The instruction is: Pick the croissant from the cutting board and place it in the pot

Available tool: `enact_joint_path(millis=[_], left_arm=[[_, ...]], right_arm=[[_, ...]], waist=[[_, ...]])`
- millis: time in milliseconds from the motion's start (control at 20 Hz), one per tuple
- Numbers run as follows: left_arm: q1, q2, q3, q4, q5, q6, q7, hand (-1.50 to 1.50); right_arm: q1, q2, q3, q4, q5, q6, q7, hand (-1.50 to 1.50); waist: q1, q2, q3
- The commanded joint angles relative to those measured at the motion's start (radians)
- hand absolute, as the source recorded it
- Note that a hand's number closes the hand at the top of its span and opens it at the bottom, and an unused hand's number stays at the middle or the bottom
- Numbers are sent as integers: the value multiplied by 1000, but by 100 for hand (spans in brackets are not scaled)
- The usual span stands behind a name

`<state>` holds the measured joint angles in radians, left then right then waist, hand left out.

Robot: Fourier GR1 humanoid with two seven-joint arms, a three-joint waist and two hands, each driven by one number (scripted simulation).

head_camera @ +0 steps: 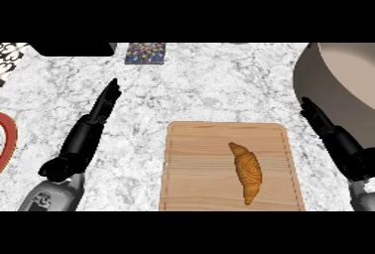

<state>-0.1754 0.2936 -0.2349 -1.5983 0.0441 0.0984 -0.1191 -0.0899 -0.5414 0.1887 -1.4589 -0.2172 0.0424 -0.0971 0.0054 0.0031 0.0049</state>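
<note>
1. Golden-brown croissant [247, 172]: lying lengthwise right of centre on the wooden cutting board [198, 168], lower middle of the frame, narrow tips toward top and bottom.
2. Pot [322, 74]: upper right corner, only partly in view, well apart from the croissant.
3. Right hand [333, 136]: at the right edge, just beside the board, fingers straight and empty, clear of the pastry.
4. Left hand [92, 129]: left of the board on the marble counter [219, 84], fingers straight, holding nothing.
5. Likely handling: light, soft and flaky, easily crushed or torn; the ridged crust probably not slippery.
6. Best hold, by judgement: across the thick middle, thumb on one long side and fingers on the other, avoiding the thin tips.
7. Task stage: pick not yet begun.
8. Red-rimmed object [7, 139] at far left: too cropped to identify.
</note>
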Motion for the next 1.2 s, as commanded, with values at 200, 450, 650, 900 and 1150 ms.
enact_joint_path(millis=[200, 450, 650, 900, 1150], left_arm=[[-28, -11, 168, 12, 80, 93, 150, 0], [-43, -18, 203, -18, 124, 131, 306, 0], [-48, -11, 212, -34, 112, 143, 345, 0], [-44, 34, 305, 43, 168, 65, 307, 0], [-51, 29, 283, -13, 137, 106, 349, 0]], right_arm=[[-305, 11, -2, 69, 5, 141, -75, 150], [-340, -3, 51, 265, 305, 8, -330, -150], [-371, 11, 19, 356, 261, 117, -562, -150], [-389, -74, 22, 230, 281, 257, -513, -150], [-448, -133, 157, 58, 356, 372, -210, -150]], waist=[[60, 6, -3], [45, 7, -1], [18, 2, -3], [-3, -3, -5], [-6, -10, -7]])
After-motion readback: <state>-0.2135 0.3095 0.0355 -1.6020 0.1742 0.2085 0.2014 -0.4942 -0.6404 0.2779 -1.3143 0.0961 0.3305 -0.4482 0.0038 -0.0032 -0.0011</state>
